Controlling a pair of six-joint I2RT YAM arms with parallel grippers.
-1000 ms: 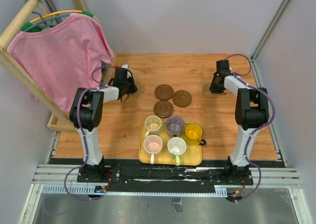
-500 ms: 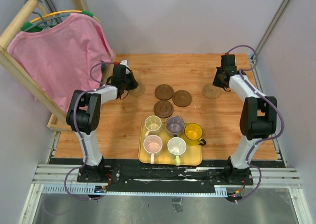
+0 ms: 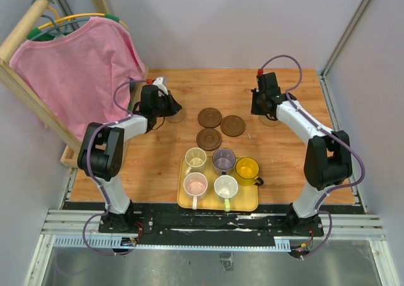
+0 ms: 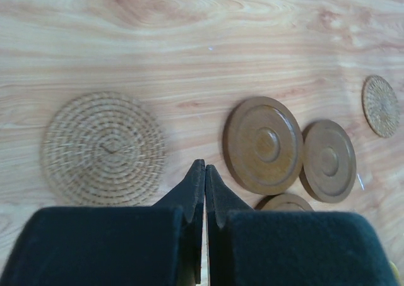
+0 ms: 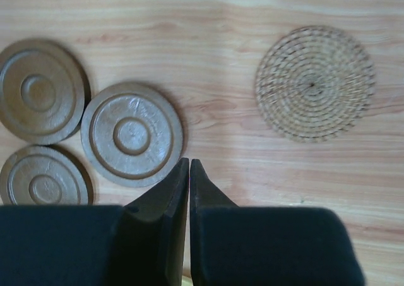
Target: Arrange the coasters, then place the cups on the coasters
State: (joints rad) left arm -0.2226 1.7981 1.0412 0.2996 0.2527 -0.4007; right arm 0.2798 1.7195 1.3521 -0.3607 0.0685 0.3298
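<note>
Three dark brown coasters [image 3: 209, 117] [image 3: 232, 125] [image 3: 209, 139] lie clustered mid-table. A tan woven coaster [image 3: 178, 116] shows beside my left gripper [image 3: 166, 105]. The other tan coaster [image 3: 273, 119] is partly under my right arm. In the left wrist view the woven coaster [image 4: 104, 148] lies left of my left gripper [image 4: 204, 167], which is shut and empty, with a brown coaster [image 4: 263, 144] to its right. In the right wrist view my right gripper [image 5: 189, 162] is shut and empty beside a brown coaster [image 5: 132, 134], the woven coaster [image 5: 314, 83] to its upper right. Several cups [image 3: 223, 160] stand on the tray.
The yellow tray [image 3: 183, 201] sits at the near middle of the table. A pink shirt [image 3: 82, 71] hangs on a wooden rack [image 3: 25, 90] over the table's left edge. Grey walls close the back and right sides.
My right arm has swung left, off the right woven coaster toward the brown coasters. My left arm has lifted its gripper higher. Both grippers stay shut and no coaster has moved.
</note>
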